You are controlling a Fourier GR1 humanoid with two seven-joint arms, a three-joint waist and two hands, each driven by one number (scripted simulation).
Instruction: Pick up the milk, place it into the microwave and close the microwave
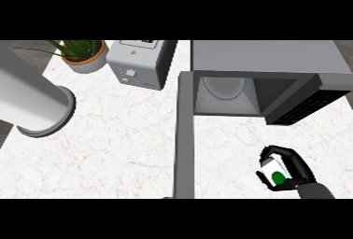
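In the head view, the right hand comes in from the lower right edge on its grey forearm, its black fingers and thumb curled round the milk, a small white carton with a green round mark on its face. The carton sits in that grasp above the white marbled table, in front of the microwave and apart from it. The microwave stands at the upper right with its cavity open toward the viewer, a pale round plate showing inside. Its door is swung wide, seen edge-on as a long grey strip running down the middle of the table to the lower edge, left of the carton. At the top stands a grey toaster, with a potted plant just to its left. A large pale cylinder lies tilted across the left side. The left hand does not show.
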